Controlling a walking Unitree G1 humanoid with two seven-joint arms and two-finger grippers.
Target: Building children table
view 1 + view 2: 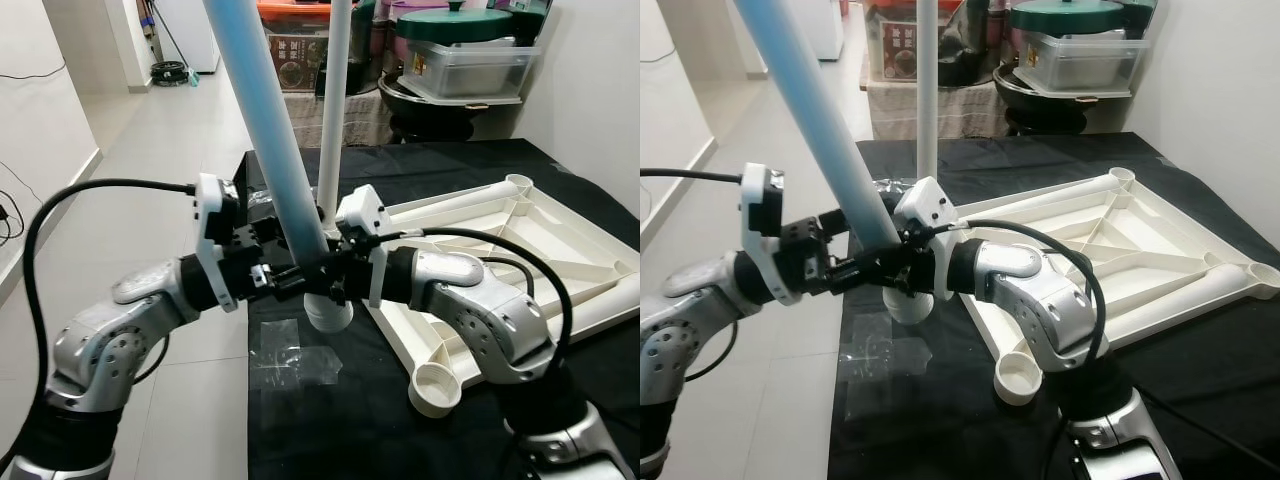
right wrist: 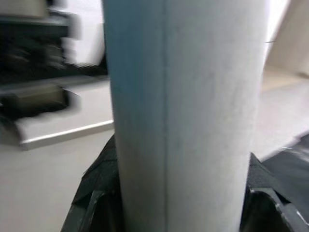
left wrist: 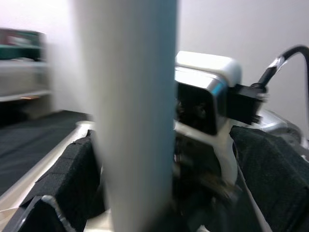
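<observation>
A light blue table leg (image 1: 265, 110) leans up and to the left. Its lower end is free, just left of the white upturned table top (image 1: 520, 240). My right gripper (image 1: 335, 270) is shut on the leg just above its lower end, and its pads (image 2: 96, 193) press both sides of the leg (image 2: 183, 116). My left gripper (image 1: 285, 275) reaches in from the left at the same height and stands open around the leg (image 3: 130, 121). One of its fingers (image 3: 72, 169) lies against the leg. The other finger (image 3: 270, 164) stands apart.
A white leg (image 1: 335, 100) stands upright in the far-left corner socket. The nearest socket (image 1: 435, 388) is empty. The table top lies on a black cloth (image 1: 330, 420) with tiled floor to the left. Boxes and a lidded tub (image 1: 470, 60) crowd the back.
</observation>
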